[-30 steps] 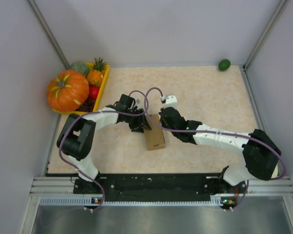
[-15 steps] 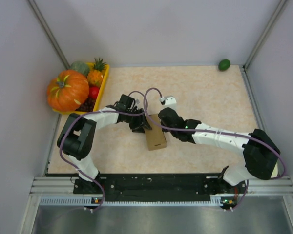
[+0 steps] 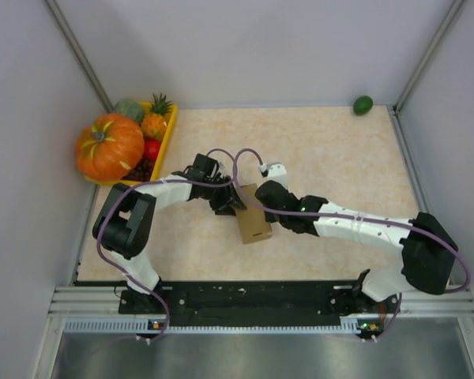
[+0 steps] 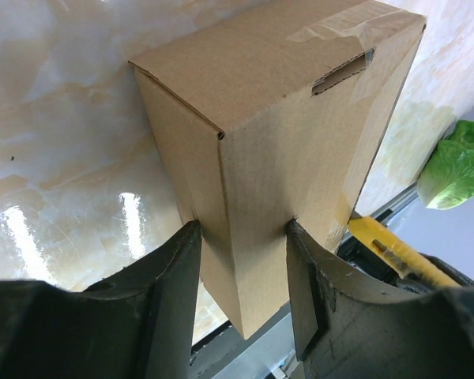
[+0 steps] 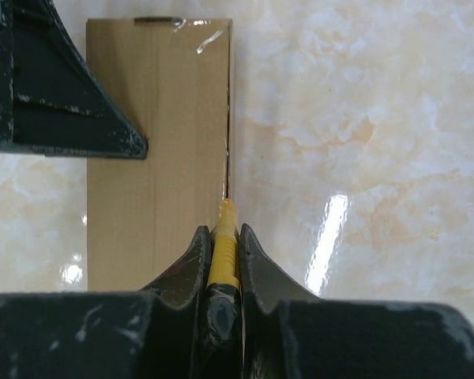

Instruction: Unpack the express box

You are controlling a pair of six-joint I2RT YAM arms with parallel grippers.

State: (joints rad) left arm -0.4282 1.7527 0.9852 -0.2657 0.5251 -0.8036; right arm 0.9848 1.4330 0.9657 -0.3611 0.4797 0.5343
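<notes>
As left claw [image 4: 241,230] clamps express box [image 4: 288,118], right claw [image 5: 223,231] holds knife [image 5: 223,257].

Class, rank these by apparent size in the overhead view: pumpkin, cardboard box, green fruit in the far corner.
Largest: pumpkin.
Next: cardboard box, although it is partly covered.
Smallest: green fruit.

I'm seeing a yellow tray [image 3: 171,130] sitting at the far left corner of the marbled table [image 3: 332,150]. It is carrying a big orange pumpkin [image 3: 109,147], with a pineapple [image 3: 155,120], a red fruit [image 3: 152,148] and dark grapes [image 3: 141,169] crowding beside the pumpkin. A small green fruit [image 3: 363,104] is lying alone at the far right corner. On my left wrist feed, something green and leafy [image 4: 458,166] is showing at the right edge.
</notes>
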